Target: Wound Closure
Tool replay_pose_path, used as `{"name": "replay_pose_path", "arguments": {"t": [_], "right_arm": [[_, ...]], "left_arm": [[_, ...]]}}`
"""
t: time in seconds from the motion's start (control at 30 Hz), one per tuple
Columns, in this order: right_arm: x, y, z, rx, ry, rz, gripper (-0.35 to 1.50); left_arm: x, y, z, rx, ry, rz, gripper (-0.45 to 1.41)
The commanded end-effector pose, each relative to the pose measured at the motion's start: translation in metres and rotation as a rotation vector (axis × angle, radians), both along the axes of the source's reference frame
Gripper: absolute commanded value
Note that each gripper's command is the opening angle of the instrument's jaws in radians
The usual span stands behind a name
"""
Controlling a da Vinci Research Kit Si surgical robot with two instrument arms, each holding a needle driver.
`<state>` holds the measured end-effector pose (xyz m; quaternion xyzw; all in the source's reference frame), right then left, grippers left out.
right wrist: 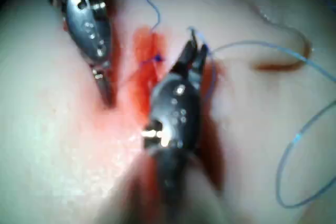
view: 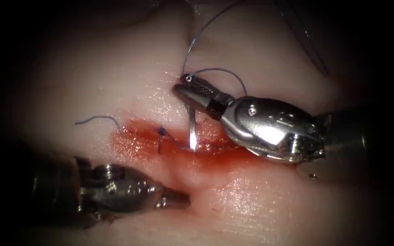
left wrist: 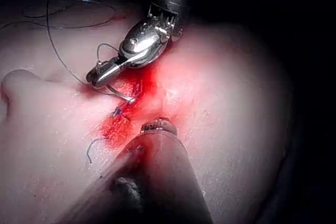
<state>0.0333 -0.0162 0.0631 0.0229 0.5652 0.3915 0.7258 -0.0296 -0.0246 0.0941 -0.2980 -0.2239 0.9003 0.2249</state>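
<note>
The needle (view: 192,133), a thin bright steel curve, stands nearly upright at the middle of the cut (view: 178,148), its lower end sunk in the wet tissue (view: 251,200) at the cut's upper edge. Its upper part is clamped between the closed fingers of the right tool (view: 189,89), which grips it near the top of the curve. That tool is polished metal with a ribbed upper finger and a rounded, shiny wrist housing, coming in from the right. Fine blue thread (view: 215,70) arcs from the fingers in a loop behind them and runs up and away over the pale, glistening tissue. To the left of the needle a small dark blue knot (view: 161,131) sits on the cut, and a short curled cut end of thread (view: 97,119) lies beyond its left end. Red fluid (view: 137,141) smears the cut. The left tool (view: 178,199) lies low against the tissue below the cut, its fingers together, holding nothing.
</note>
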Motion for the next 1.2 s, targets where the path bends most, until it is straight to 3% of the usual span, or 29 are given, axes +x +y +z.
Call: {"name": "replay_pose_path", "arguments": {"t": [0.03,0.8,1.2], "right_arm": [[0.0007,-0.0009,0.0005,0.014,0.000,-0.005,-0.35],[0.0000,-0.0025,0.0008,0.326,0.019,-0.034,-0.35],[0.0002,-0.0042,0.0007,0.515,0.090,-0.098,-0.35]], "left_arm": [[-0.0005,-0.0008,0.0007,0.002,-0.001,0.003,-0.28],[0.0003,-0.0006,0.0016,-0.003,-0.003,0.011,-0.30],[0.0004,-0.0006,0.0015,-0.003,-0.004,0.013,-0.30]]}}
